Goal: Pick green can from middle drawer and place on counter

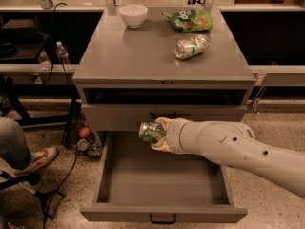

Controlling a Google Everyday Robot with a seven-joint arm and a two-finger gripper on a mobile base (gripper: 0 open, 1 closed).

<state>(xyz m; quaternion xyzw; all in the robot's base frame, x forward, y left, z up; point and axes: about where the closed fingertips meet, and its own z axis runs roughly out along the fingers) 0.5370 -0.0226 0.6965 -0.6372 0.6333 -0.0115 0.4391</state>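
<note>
My gripper (158, 133), with tan fingers at the end of the white arm coming from the right, is shut on the green can (150, 131). It holds the can on its side, silver end to the left, in the air above the open middle drawer (157, 180) and in front of the drawer face above. The drawer's tray floor shows nothing lying on it. The glossy grey counter (128, 56) is the cabinet top above.
On the counter stand a white bowl (133, 15), a green snack bag (188, 20) and a paler dented can (191, 46) lying on its side. A person's leg and shoe (35, 159) are at the left on the floor, with cables and a bottle (61, 52).
</note>
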